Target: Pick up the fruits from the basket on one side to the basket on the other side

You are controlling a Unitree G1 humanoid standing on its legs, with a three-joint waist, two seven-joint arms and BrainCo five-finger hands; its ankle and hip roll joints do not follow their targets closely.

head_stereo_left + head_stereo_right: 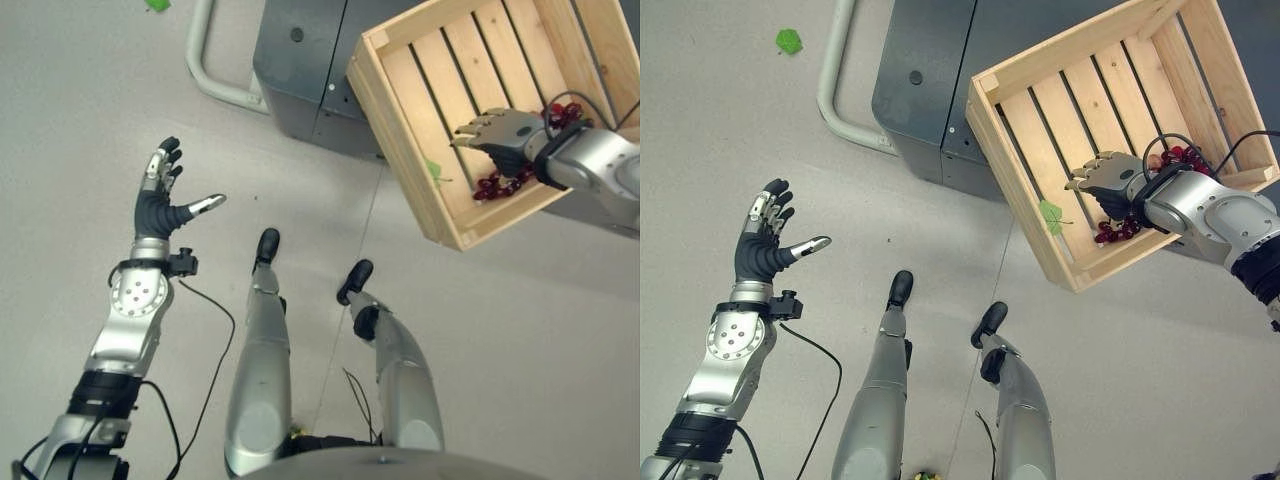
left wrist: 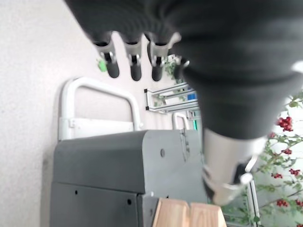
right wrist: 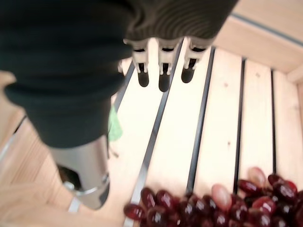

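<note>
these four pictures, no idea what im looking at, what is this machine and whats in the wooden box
It is a two-legged humanoid robot seen through its own cameras. The two wide pictures come from a stereo camera on its head, looking down. The two close pictures come from cameras on its wrists, looking along each hand.

The right hand is inside a slatted wooden crate, fingers straight, just above a bunch of dark red grapes. It holds nothing. A small green leaf lies on the slats beside it. The crate sits on a dark grey cabinet.

The left hand hangs open over the bare floor, empty. Another green scrap lies on the floor further off.
</note>
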